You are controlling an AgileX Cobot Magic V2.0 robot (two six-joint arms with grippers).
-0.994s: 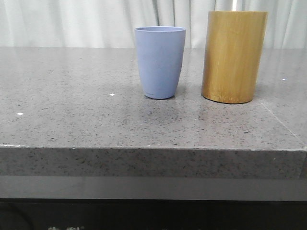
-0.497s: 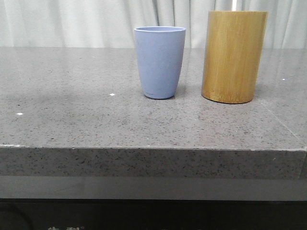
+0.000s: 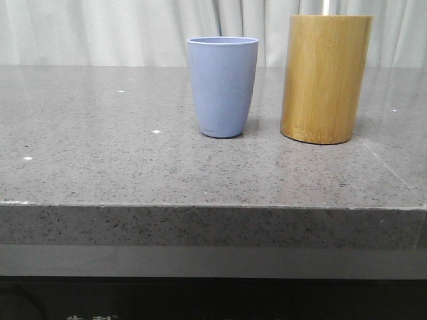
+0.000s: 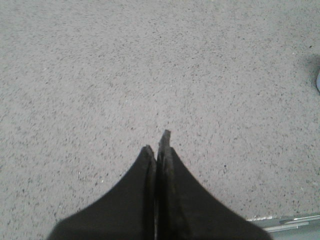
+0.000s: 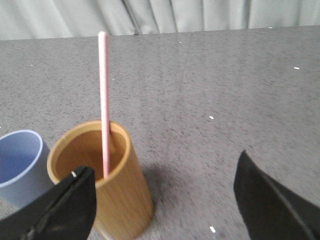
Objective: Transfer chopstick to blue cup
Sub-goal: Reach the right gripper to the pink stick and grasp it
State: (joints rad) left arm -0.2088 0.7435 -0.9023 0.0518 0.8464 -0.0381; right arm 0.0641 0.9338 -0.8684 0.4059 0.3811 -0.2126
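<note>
The blue cup (image 3: 222, 87) stands upright at the middle of the grey stone table; its rim also shows in the right wrist view (image 5: 20, 160). Right of it stands a taller golden-brown bamboo cylinder (image 3: 325, 79) (image 5: 107, 200). One pale pink chopstick (image 5: 103, 100) stands in the cylinder and leans on its rim; its top shows faintly in the front view (image 3: 327, 7). My right gripper (image 5: 164, 167) is open and empty, above and beside the cylinder. My left gripper (image 4: 157, 142) is shut and empty over bare tabletop. Neither gripper shows in the front view.
The speckled grey table (image 3: 100, 160) has its front edge (image 3: 213, 207) near the camera. White curtains (image 3: 100, 30) hang behind it. A strip of the table's edge (image 4: 290, 220) shows by the left gripper.
The cups have not moved. A faint shadow on the left part of the tabletop has faded.
</note>
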